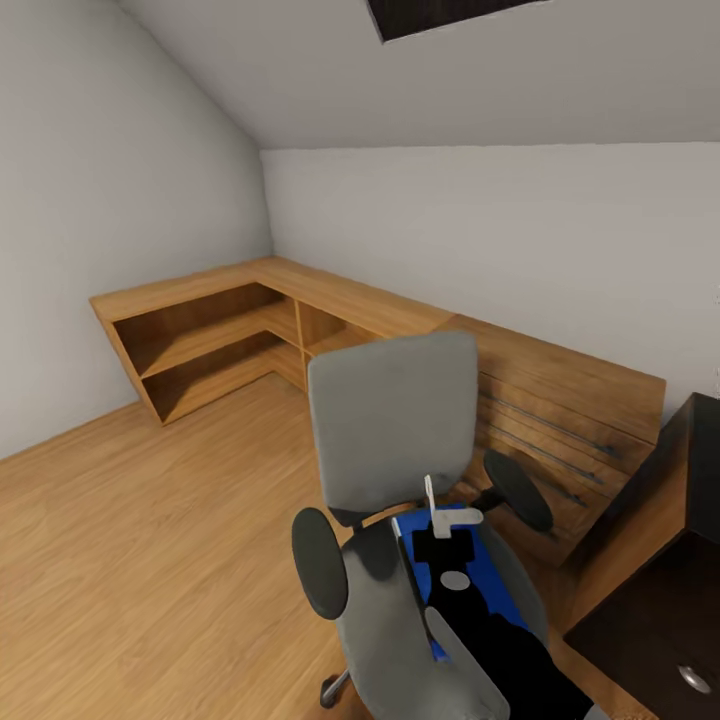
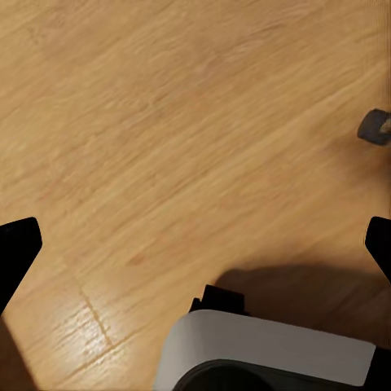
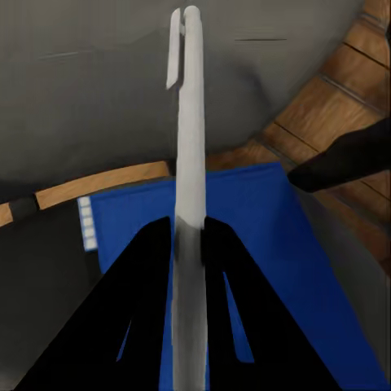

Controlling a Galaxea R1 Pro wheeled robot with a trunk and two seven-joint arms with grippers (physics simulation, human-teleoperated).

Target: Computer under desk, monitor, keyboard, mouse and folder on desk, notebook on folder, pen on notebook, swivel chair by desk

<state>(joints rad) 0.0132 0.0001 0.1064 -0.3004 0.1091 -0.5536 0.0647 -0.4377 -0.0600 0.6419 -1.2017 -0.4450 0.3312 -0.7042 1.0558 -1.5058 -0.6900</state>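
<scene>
Right gripper [image 3: 189,269] has its two black fingers clamped tight on a thin white pen with a clip [image 3: 190,122], held roughly level over the seat of the grey padded swivel chair with black armrests [image 1: 392,420]. The flat bright-blue folder with a white page edge [image 1: 490,580] lies on that seat, directly under the gripper and partly hidden by the arm.

Left gripper [image 2: 195,248]: fingers spread wide, nothing between them, hanging over bare light-wood plank floor [image 2: 163,122] near a dark chair caster [image 2: 375,126].

Risks, as I judge them:
- The grip sits low on the pen with most of the shaft sticking out past the fingertips, so a fast swing toward the desk could pivot or slip it.
- The pen goes last in the stack (folder, then notebook, then pen), and the folder is not yet moved. With the right gripper occupied, the left has to do the folder, or the pen gets parked somewhere first.
- The chair is on casters, so an arm or base nudge rolls it and takes the folder with it.
- The black-topped desk corner [image 1: 690,470] sits close at near right, an elbow clip hazard when turning.

Counts: one pen, one folder, one chair, two armrests, one caster in the left wrist view, one desk corner, one low L-shaped light-wood shelf unit [image 1: 220,330] along the far walls.
</scene>
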